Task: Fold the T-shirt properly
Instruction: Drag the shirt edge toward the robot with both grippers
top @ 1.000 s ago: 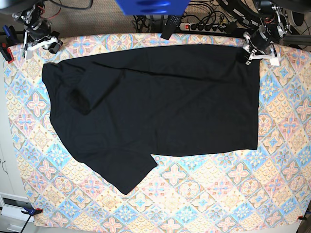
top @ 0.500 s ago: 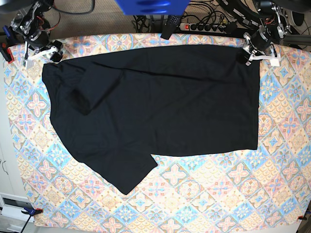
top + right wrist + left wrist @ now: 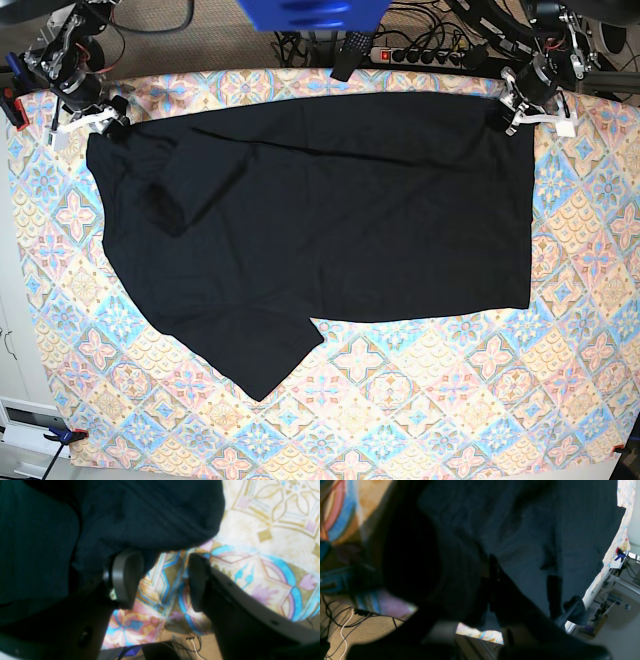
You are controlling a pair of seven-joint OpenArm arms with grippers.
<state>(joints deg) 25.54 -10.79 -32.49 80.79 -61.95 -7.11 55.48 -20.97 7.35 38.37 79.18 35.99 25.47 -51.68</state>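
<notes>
Your T-shirt (image 3: 330, 210) lay flat on the patterned tablecloth (image 3: 480, 400), long axis running left-right in the base view. Neck and shoulder end pointed to that view's left, the straight hem to its right. One sleeve (image 3: 255, 355) stuck out toward the near edge at lower left.

Right gripper (image 3: 92, 118) sat at the shirt's far-left corner, by the shoulder. In the right wrist view its fingers (image 3: 125, 577) were spread apart, with bare tablecloth showing in the gap. The left-hand finger touched the edge of the black cloth (image 3: 140, 512), the other stood on the tablecloth side. Nothing was pinched.

Left gripper (image 3: 520, 108) sat at the far-right corner, on the hem. Left wrist view was dark and blurred: the black fabric (image 3: 532, 535) filled most of it and the finger shapes merged with it. The gripper was clamped on cloth.
</notes>
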